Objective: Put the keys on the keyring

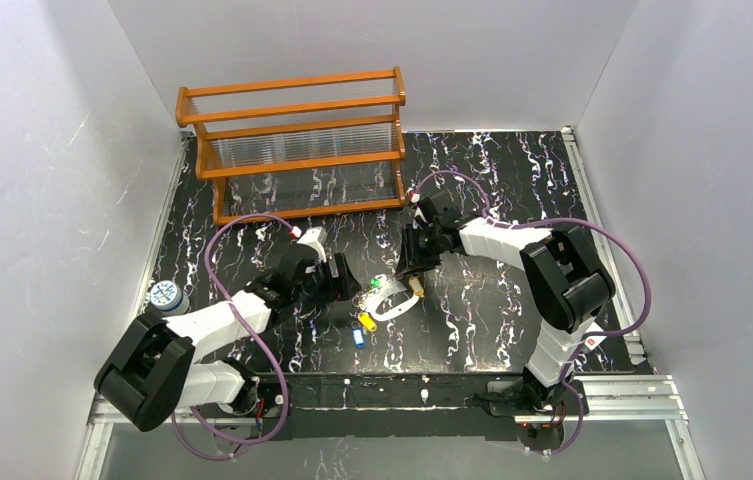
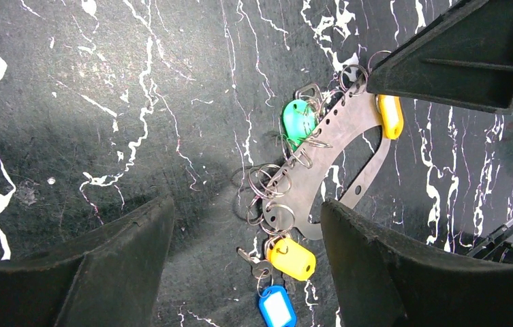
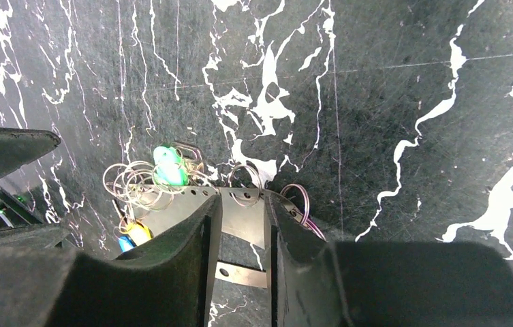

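The keyring (image 2: 335, 157) looks like a flat curved metal plate with holes along its edge, hung with several loose split rings. It lies mid-table (image 1: 392, 305). The keys wear coloured tags: a green one (image 2: 299, 119), a yellow one (image 2: 291, 258) beside a small bare key (image 2: 253, 262), a blue one (image 2: 276, 308), and another yellow one (image 2: 391, 114) at the plate's far end. My left gripper (image 2: 246, 201) is open wide, just above the plate's lower end and the yellow tag. My right gripper (image 3: 242, 201) stands on the plate's (image 3: 243, 218) upper part, jaws narrowly apart with nothing clamped between them.
A wooden rack (image 1: 297, 140) with clear ribbed shelves stands at the back left. A small round white-and-blue object (image 1: 164, 294) sits at the table's left edge. Purple cables loop off both arms. White walls close in the left, right and back sides.
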Controlling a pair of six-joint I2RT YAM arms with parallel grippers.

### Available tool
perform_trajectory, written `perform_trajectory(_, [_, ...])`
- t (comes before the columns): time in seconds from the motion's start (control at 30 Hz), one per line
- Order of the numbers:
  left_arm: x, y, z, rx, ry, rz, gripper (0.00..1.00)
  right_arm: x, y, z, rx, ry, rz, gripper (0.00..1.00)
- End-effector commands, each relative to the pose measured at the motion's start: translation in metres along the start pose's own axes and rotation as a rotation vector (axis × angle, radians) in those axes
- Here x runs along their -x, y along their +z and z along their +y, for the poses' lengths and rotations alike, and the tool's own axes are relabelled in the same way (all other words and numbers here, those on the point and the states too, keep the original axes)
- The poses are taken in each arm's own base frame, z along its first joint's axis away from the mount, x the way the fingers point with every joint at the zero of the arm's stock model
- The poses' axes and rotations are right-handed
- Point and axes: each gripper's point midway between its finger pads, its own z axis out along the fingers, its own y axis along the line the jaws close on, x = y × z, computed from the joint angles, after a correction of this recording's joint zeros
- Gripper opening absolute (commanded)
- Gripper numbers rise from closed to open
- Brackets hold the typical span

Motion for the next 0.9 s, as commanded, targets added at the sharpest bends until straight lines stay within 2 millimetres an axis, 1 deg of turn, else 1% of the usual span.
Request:
perform_trajectory(0.0, [0.005, 0.0, -0.003, -0.014, 0.005, -0.009, 0.76, 0.005, -0.007, 0.003, 0.006, 0.021, -0.022, 0.37])
perform_trajectory(0.1, [0.005, 0.0, -0.003, -0.015, 0.005, -0.009, 0.76, 0.006, -0.004, 0.005, 0.018, 0.03, -0.026, 0.37])
perform_trajectory(0.27, [0.004, 0.0, -0.003, -0.016, 0.004, -0.006, 0.76, 0.003, 0.002, 0.001, 0.009, 0.045, -0.013, 0.37])
perform_trajectory(0.6, [0.009, -0.004, -0.005, -0.015, 0.007, -0.02, 0.76, 0.008, 0.005, 0.003, 0.015, 0.039, -0.019, 0.35])
perform_trajectory(0.73, [0.008, -0.004, -0.004, -0.013, 0.007, -0.018, 0.76, 0.012, 0.007, 0.015, 0.085, 0.019, -0.026, 0.35])
perform_trajectory(0.87, [0.006, -0.004, -0.003, -0.008, 0.006, -0.013, 0.76, 0.017, 0.001, 0.028, 0.147, -0.008, -0.044, 0.34])
